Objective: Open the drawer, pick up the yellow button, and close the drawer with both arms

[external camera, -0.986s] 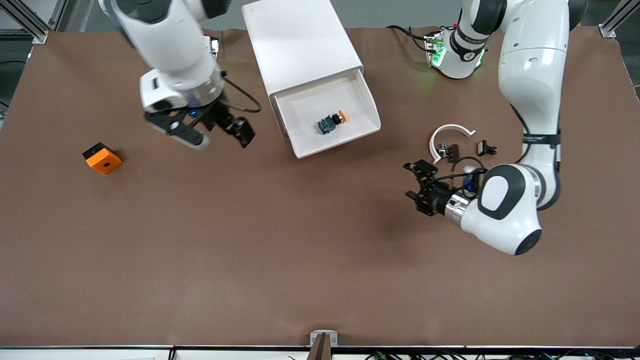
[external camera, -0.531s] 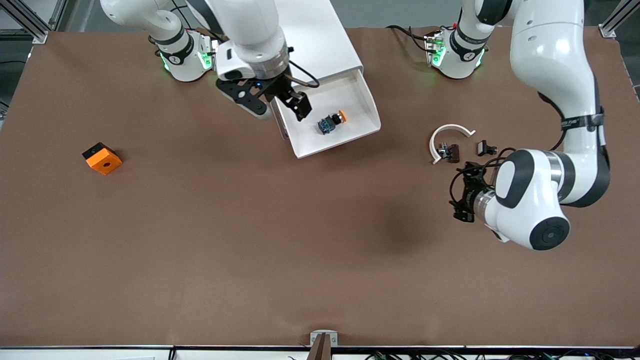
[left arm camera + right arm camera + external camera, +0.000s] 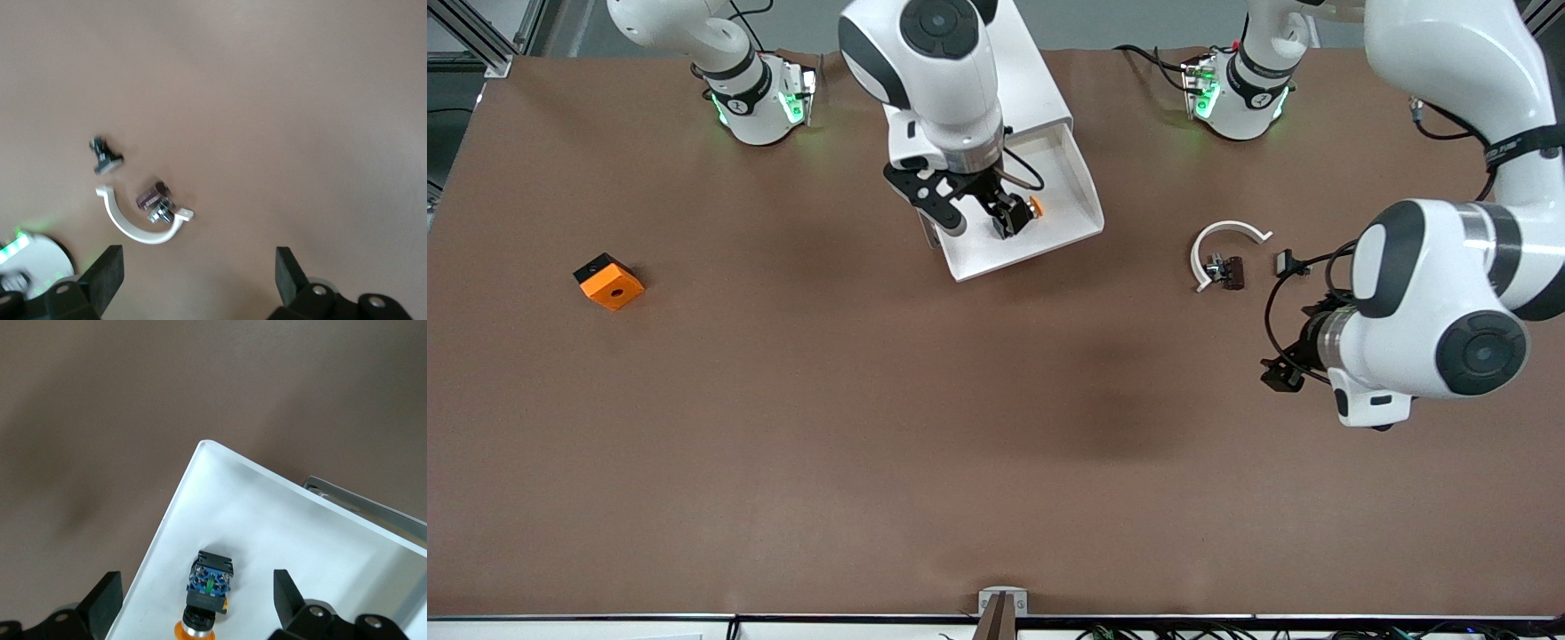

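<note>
The top drawer point(image 3: 1087, 199) of the white cabinet point(image 3: 1024, 80) is pulled out as a white tray. The button point(image 3: 1032, 206) lies in it, its orange cap showing beside my right gripper's fingers. My right gripper point(image 3: 980, 217) is open and hangs over the drawer. In the right wrist view the button point(image 3: 209, 588) lies between the spread fingers point(image 3: 288, 595) on the tray floor point(image 3: 287, 533), untouched. My left gripper point(image 3: 1288, 357) is open and empty over bare table toward the left arm's end. It also shows in the left wrist view point(image 3: 198, 280).
An orange square block point(image 3: 608, 281) lies toward the right arm's end. A white C-shaped ring point(image 3: 1221, 238), a small brown part point(image 3: 1230, 268) and a black clip point(image 3: 1289, 262) lie between the drawer and the left gripper. The ring point(image 3: 133, 227) and clip point(image 3: 103, 155) show in the left wrist view.
My right arm has swung from the right arm's end to over the open drawer and the button. My left gripper has drawn back toward the left arm's end.
</note>
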Controlling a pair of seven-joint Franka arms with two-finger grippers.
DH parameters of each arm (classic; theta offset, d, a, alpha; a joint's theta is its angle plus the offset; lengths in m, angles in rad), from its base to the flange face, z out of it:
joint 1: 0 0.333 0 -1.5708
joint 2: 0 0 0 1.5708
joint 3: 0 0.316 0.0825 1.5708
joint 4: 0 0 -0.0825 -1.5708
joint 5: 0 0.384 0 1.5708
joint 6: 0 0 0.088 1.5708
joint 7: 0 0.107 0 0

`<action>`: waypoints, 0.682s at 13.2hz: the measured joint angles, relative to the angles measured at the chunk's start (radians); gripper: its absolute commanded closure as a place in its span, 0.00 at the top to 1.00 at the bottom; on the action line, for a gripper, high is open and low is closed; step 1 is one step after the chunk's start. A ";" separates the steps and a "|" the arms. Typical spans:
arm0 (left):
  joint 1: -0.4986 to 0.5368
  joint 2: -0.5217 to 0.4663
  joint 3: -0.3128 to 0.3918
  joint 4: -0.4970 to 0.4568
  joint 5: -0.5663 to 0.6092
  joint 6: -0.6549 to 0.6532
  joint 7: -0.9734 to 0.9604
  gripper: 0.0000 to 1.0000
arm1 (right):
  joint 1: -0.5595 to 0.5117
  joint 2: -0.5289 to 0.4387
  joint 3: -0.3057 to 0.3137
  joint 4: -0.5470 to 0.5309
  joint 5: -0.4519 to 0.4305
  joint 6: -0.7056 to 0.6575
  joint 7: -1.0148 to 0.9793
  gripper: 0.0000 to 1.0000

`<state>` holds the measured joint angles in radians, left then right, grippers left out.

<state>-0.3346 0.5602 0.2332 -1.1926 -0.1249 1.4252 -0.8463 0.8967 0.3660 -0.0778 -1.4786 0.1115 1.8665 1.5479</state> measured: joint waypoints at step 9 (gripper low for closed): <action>0.032 -0.188 0.004 -0.191 0.015 0.130 0.495 1.00 | 0.067 0.093 0.000 0.000 0.000 0.030 0.009 1.00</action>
<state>-0.3022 0.3718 0.2376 -1.3831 -0.1102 1.5548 -0.3517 0.9638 0.4589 -0.0781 -1.4784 0.1118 1.8970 1.5573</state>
